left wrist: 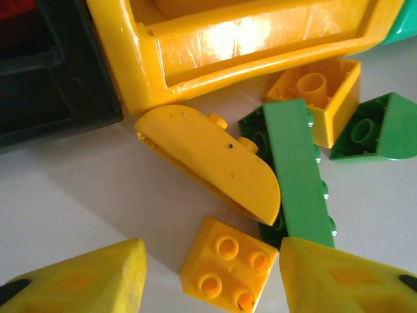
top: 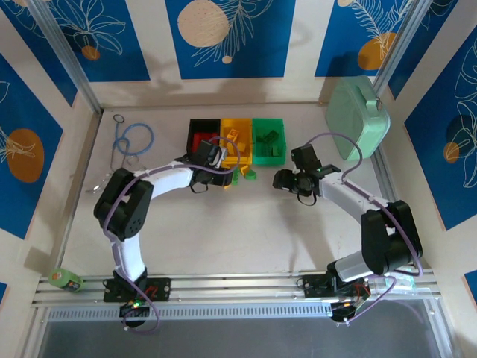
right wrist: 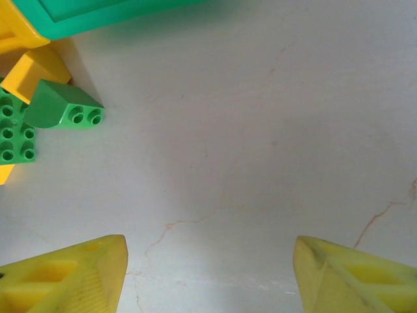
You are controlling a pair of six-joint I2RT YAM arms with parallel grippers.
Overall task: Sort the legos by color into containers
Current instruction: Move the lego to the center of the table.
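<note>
Black open-top plastic bin (top: 203, 121): top view, left end of a row of three touching bins at the far middle of the table; red bricks (top: 200, 142) lie inside.
Yellow open-top plastic bin (top: 237, 122): middle of the row, with yellow pieces inside.
Green open-top plastic bin (top: 268, 121): right end of the row, with green pieces inside.
Loose bricks (top: 242, 176): small green and yellow cluster on the white table (top: 246, 239), just near of the yellow and green bins.
Left gripper (top: 225, 171): at the near side of the yellow bin, beside the cluster.
Right gripper (top: 282, 179): just right of the cluster, near of the green bin.
Mint-green rounded case (top: 358, 119): far right, apart from the bins.
Left gripper (left wrist: 212, 261), left wrist view: yellow fingers (left wrist: 85, 280) spread wide and holding nothing.
Yellow square four-stud brick (left wrist: 228, 274): flat on the table between those fingers; contact cannot be told.
Yellow half-round brick (left wrist: 208, 163): just beyond the square brick, against a long green brick (left wrist: 296, 176).
Yellow hollow brick (left wrist: 319, 98): studs down, against the yellow bin's wall (left wrist: 247, 45).
Green sloped brick (left wrist: 378, 127): just right of the hollow brick.
Right gripper (right wrist: 208, 261), right wrist view: fingers (right wrist: 71, 274) spread wide and empty over bare table.
Green rounded brick (right wrist: 62, 107): far left, close to the green bin's edge (right wrist: 98, 16).
</note>
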